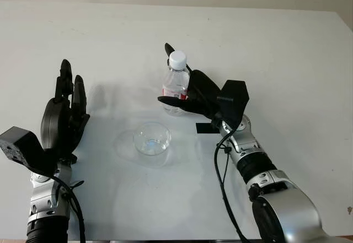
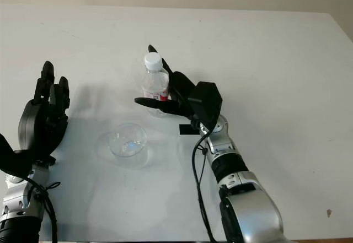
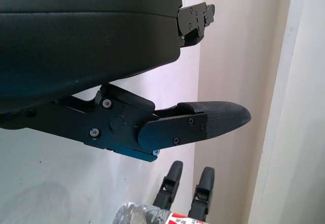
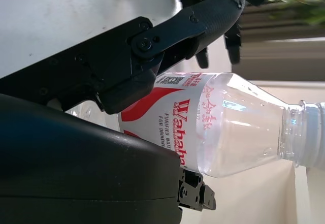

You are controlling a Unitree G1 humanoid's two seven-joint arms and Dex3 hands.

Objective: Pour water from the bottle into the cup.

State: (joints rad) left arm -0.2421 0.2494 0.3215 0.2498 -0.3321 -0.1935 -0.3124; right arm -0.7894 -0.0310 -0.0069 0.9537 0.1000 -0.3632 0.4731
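Right robot hand (image 1: 185, 97) open around the bottle (image 1: 176, 83), pour not yet begun.

The bottle is standing upright on the white worktop (image 1: 287, 50), its white cap on, just behind the clear cup (image 1: 151, 138); the right fingers are still open around its label, which is reading "Wahaha" in red beside Chinese characters. Lifting, uncapping and tipping over the cup are all remaining, as far as I can judge. The left robot hand (image 1: 63, 116) is hovering open at the left, holding nothing.
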